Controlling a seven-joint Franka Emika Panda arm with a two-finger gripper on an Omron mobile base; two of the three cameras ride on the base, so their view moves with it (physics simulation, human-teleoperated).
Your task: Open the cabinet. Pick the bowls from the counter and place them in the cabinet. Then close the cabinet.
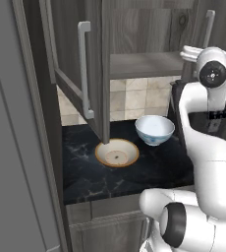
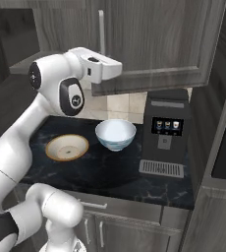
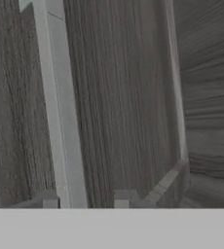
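The cabinet's left door (image 1: pixel 73 59) stands swung wide open, and the wooden shelf (image 1: pixel 142 64) inside shows bare. My gripper (image 3: pixel 84 200) is open at the right door (image 2: pixel 154 39). That door's silver bar handle (image 3: pixel 58 107) runs between the fingertips (image 3: pixel 49 199), nearer the left one. The right door looks partly swung out. On the black counter (image 1: pixel 85 167) sit the shallow cream bowl (image 1: pixel 117 152) with its orange-brown rim and, right of it, the deep white and blue bowl (image 1: pixel 155 129), well below my hand (image 2: pixel 102 66).
A dark coffee machine (image 2: pixel 166 133) stands on the counter right of the bowls. The open left door hangs over the cream bowl's far edge. A tall light-grey panel (image 1: pixel 12 147) borders the left side. Beige tiles (image 1: pixel 134 98) back the counter.
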